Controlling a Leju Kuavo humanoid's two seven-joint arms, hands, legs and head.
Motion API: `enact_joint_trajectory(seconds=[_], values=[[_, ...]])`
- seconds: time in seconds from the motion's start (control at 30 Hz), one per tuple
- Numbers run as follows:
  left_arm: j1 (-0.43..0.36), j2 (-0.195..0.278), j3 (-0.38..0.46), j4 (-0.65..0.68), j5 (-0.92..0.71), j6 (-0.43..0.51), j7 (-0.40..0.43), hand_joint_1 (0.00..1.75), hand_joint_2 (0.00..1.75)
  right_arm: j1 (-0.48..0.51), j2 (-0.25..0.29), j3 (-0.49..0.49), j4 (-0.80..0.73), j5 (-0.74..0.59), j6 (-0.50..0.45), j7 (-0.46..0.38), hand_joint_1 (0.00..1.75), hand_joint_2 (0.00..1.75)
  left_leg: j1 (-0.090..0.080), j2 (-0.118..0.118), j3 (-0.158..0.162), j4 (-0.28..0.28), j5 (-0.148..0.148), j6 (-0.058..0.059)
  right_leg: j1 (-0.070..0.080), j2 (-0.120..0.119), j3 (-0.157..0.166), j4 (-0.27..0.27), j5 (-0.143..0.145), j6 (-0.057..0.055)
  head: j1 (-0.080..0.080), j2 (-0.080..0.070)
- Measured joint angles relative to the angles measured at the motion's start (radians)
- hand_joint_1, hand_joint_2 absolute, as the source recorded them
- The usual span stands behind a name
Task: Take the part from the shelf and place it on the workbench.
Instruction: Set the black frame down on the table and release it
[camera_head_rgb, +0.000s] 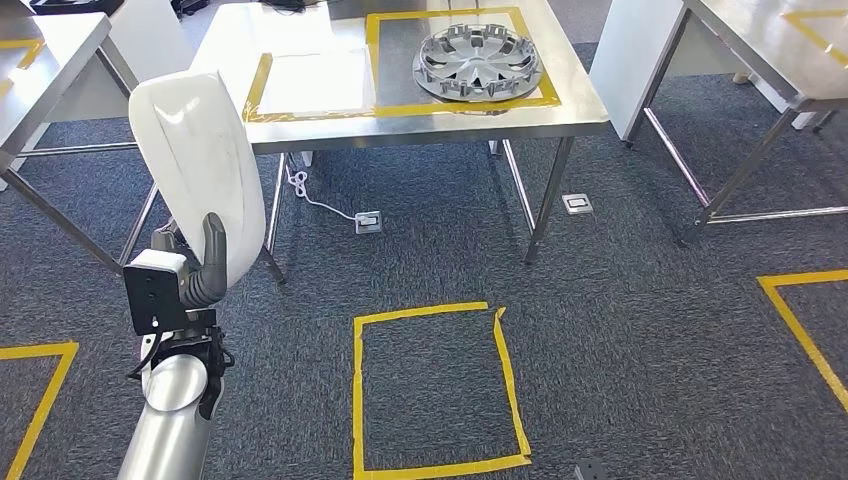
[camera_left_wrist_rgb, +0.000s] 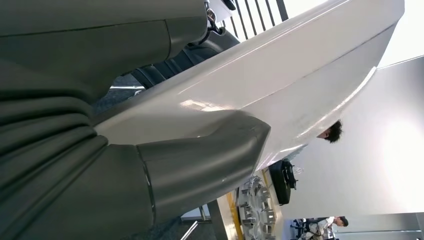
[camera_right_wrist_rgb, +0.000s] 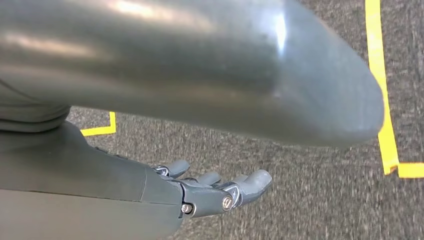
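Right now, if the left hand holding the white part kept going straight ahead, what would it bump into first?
Probably the workbench. The left hand holds the white part upright, facing the near edge. Only carpet shows in between, though depth is hard to judge.

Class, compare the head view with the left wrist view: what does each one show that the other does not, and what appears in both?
Head view alone: the grey carpet with a taped square, and a cable running to a floor socket. Left wrist view alone: people in the background, one seated. Both: the left hand holding the white part, with the thumb pressed on its glossy face, and the silver hubcap on the steel workbench with its yellow tape.
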Motion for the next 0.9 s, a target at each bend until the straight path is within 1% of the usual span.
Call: enact_joint_trajectory(seconds=[0.03, 0.07, 0.1, 0.13, 0.17, 0.2, 0.27, 0.3, 0.33, 0.37, 0.4, 0.43, 0.47, 0.5, 0.53, 0.57, 0.6, 0.63, 0.67, 0.7, 0.73, 0.8, 0.83, 0.87, 0.9], values=[[0.001, 0.000, 0.000, 0.000, 0.000, 0.000, 0.000, 1.75, 1.75, 0.001, 0.000, 0.000, 0.000, 0.000, 0.000, 0.000, 0.00, 0.00, 0.000, 0.000, -0.002, -0.019, 0.032, 0.001, 0.000, 0.001, 0.009, 0.000, -0.007, 0.001, 0.000, 0.000], [0.002, 0.000, 0.000, 0.000, 0.000, 0.000, 0.001, 1.75, 1.75, 0.001, 0.000, 0.000, 0.000, 0.000, 0.000, 0.000, 0.00, 0.00, 0.000, 0.001, 0.014, -0.075, 0.079, 0.003, 0.000, 0.002, 0.020, 0.000, -0.014, 0.003, 0.000, 0.000], [0.001, 0.001, 0.000, 0.000, 0.000, 0.000, 0.001, 1.75, 1.75, 0.001, 0.000, 0.000, 0.000, 0.000, 0.000, 0.000, 0.00, 0.00, 0.000, 0.001, 0.039, -0.148, 0.125, 0.007, 0.000, 0.003, 0.029, 0.000, -0.021, 0.006, 0.000, 0.000], [0.001, 0.001, 0.000, 0.000, 0.000, 0.000, 0.001, 1.75, 1.75, 0.000, 0.000, 0.000, 0.000, 0.001, 0.000, 0.000, 0.00, 0.00, -0.002, 0.002, 0.066, -0.213, 0.153, 0.011, 0.002, 0.004, 0.036, 0.002, -0.029, 0.011, -0.001, 0.000], [0.001, 0.001, 0.000, 0.000, 0.000, 0.000, 0.001, 1.75, 1.75, 0.000, 0.000, 0.000, 0.000, 0.002, 0.000, 0.000, 0.00, 0.00, -0.003, 0.002, 0.085, -0.257, 0.166, 0.016, 0.004, 0.004, 0.039, 0.002, -0.036, 0.016, 0.000, 0.000], [0.001, 0.001, 0.000, -0.001, 0.000, 0.000, 0.001, 1.75, 1.75, -0.001, 0.000, 0.000, 0.000, 0.003, 0.000, 0.000, 0.00, 0.00, -0.004, 0.001, 0.095, -0.278, 0.165, 0.021, 0.005, 0.005, 0.040, 0.002, -0.040, 0.021, 0.000, 0.000], [0.003, 0.003, 0.001, -0.002, 0.000, -0.001, 0.001, 1.75, 1.75, -0.003, 0.000, 0.000, 0.000, 0.006, 0.000, 0.000, 0.00, 0.00, -0.005, -0.001, 0.099, -0.282, 0.156, 0.033, 0.006, 0.004, 0.042, 0.002, -0.046, 0.033, 0.002, 0.000], [0.003, 0.003, 0.001, -0.002, 0.000, -0.001, 0.001, 1.75, 1.75, -0.003, 0.000, 0.000, 0.000, 0.007, 0.000, 0.000, 0.00, 0.00, -0.004, -0.001, 0.104, -0.284, 0.154, 0.040, 0.005, 0.002, 0.042, 0.009, -0.050, 0.039, 0.003, 0.000], [0.003, 0.004, 0.002, -0.003, 0.000, -0.001, 0.000, 1.75, 1.75, -0.003, 0.000, 0.000, 0.000, 0.006, 0.000, 0.000, 0.00, 0.00, -0.002, -0.001, 0.109, -0.288, 0.151, 0.046, 0.004, 0.001, 0.033, 0.031, -0.060, 0.046, 0.005, 0.000], [0.004, 0.004, 0.002, -0.003, 0.000, -0.001, 0.000, 1.75, 1.75, -0.003, 0.000, 0.000, 0.000, 0.006, 0.000, 0.000, 0.00, 0.00, 0.000, -0.001, 0.116, -0.291, 0.149, 0.052, 0.003, 0.000, 0.012, 0.073, -0.079, 0.052, 0.006, 0.000], [0.004, 0.004, 0.002, -0.004, 0.000, -0.001, -0.001, 1.75, 1.75, -0.003, 0.000, -0.001, 0.000, 0.006, 0.000, 0.001, 0.00, 0.00, 0.000, 0.000, 0.120, -0.292, 0.145, 0.056, 0.001, -0.001, -0.022, 0.133, -0.102, 0.057, 0.008, 0.000], [0.006, 0.004, 0.002, -0.004, 0.000, -0.002, -0.001, 1.75, 1.75, -0.003, 0.001, -0.001, 0.000, 0.008, 0.000, 0.002, 0.00, 0.00, 0.000, 0.000, 0.123, -0.292, 0.140, 0.058, 0.000, -0.001, -0.065, 0.202, -0.127, 0.061, 0.009, 0.000], [0.010, 0.005, 0.003, -0.006, 0.000, -0.002, 0.000, 1.75, 1.75, -0.001, 0.001, -0.001, 0.000, 0.011, 0.000, 0.004, 0.00, 0.00, 0.000, 0.000, 0.127, -0.292, 0.135, 0.059, -0.002, -0.001, -0.106, 0.260, -0.141, 0.063, 0.009, 0.000], [0.017, 0.005, 0.003, -0.009, 0.000, -0.003, 0.000, 1.75, 1.75, 0.001, 0.001, -0.001, 0.000, 0.016, 0.000, 0.006, 0.00, 0.00, 0.000, -0.001, 0.132, -0.291, 0.130, 0.058, -0.002, -0.001, -0.133, 0.289, -0.136, 0.065, 0.009, 0.000], [0.026, 0.006, 0.004, -0.015, 0.001, -0.004, 0.000, 1.75, 1.75, 0.002, 0.001, -0.001, 0.000, 0.021, 0.000, 0.007, 0.00, 0.00, 0.000, -0.002, 0.139, -0.291, 0.124, 0.056, -0.003, -0.001, -0.142, 0.281, -0.111, 0.065, 0.009, 0.000], [0.037, 0.008, 0.008, -0.021, 0.004, -0.004, -0.001, 1.75, 1.75, 0.003, 0.001, 0.000, 0.000, 0.027, 0.000, 0.007, 0.00, 0.00, 0.000, -0.002, 0.148, -0.291, 0.117, 0.053, -0.004, -0.001, -0.131, 0.233, -0.067, 0.064, 0.009, 0.000], [0.047, 0.011, 0.012, -0.027, 0.012, -0.004, -0.006, 1.75, 1.75, 0.004, 0.001, 0.000, 0.000, 0.035, 0.000, 0.005, 0.00, 0.00, 0.001, -0.002, 0.157, -0.290, 0.109, 0.049, -0.005, -0.001, -0.106, 0.160, -0.019, 0.062, 0.009, 0.000], [0.057, 0.015, 0.019, -0.032, 0.022, -0.004, -0.012, 1.75, 1.75, 0.004, 0.001, 0.002, 0.000, 0.043, 0.001, 0.003, 0.00, 0.00, -0.001, -0.002, 0.164, -0.289, 0.101, 0.044, -0.004, -0.001, -0.078, 0.094, 0.013, 0.058, 0.009, 0.000], [0.069, 0.021, 0.027, -0.038, 0.034, -0.004, -0.020, 1.75, 1.75, 0.003, 0.001, 0.004, 0.000, 0.053, 0.003, 0.001, 0.00, 0.00, -0.003, -0.001, 0.168, -0.289, 0.093, 0.038, -0.003, -0.001, -0.055, 0.045, 0.030, 0.053, 0.009, 0.000], [0.082, 0.028, 0.035, -0.046, 0.045, -0.004, -0.028, 1.75, 1.75, 0.002, 0.002, 0.008, 0.000, 0.062, 0.005, 0.000, 0.00, 0.00, -0.004, -0.001, 0.169, -0.290, 0.088, 0.033, -0.001, -0.001, -0.043, 0.021, 0.029, 0.047, 0.008, 0.000], [0.097, 0.034, 0.044, -0.055, 0.054, -0.003, -0.033, 1.75, 1.75, 0.001, 0.002, 0.012, 0.000, 0.071, 0.007, 0.000, 0.00, 0.00, -0.005, 0.000, 0.171, -0.292, 0.085, 0.026, 0.002, 0.000, -0.038, 0.017, 0.020, 0.040, 0.008, 0.000], [0.128, 0.045, 0.062, -0.080, 0.069, -0.003, -0.037, 1.75, 1.75, -0.001, 0.002, 0.020, 0.000, 0.085, 0.010, 0.000, 0.00, 0.00, -0.002, 0.001, 0.179, -0.294, 0.080, 0.014, 0.001, 0.001, -0.031, 0.011, 0.015, 0.025, 0.007, 0.000], [0.140, 0.049, 0.070, -0.093, 0.074, -0.003, -0.038, 1.75, 1.75, -0.002, 0.002, 0.024, 0.000, 0.089, 0.011, 0.000, 0.00, 0.00, -0.002, 0.001, 0.176, -0.281, 0.071, 0.008, 0.000, 0.001, -0.024, 0.007, 0.013, 0.018, 0.005, 0.000], [0.150, 0.053, 0.078, -0.104, 0.078, -0.004, -0.038, 1.75, 1.75, -0.003, 0.002, 0.028, 0.000, 0.091, 0.011, 0.000, 0.00, 0.00, -0.001, 0.001, 0.161, -0.248, 0.055, 0.003, -0.002, 0.000, -0.017, 0.004, 0.010, 0.011, 0.004, 0.000], [0.160, 0.056, 0.085, -0.113, 0.080, -0.005, -0.039, 1.75, 1.75, -0.005, 0.002, 0.031, 0.000, 0.091, 0.011, 0.000, 0.00, 0.00, 0.000, 0.001, 0.132, -0.194, 0.032, 0.000, -0.002, -0.002, -0.010, 0.002, 0.006, 0.005, 0.002, 0.000]])
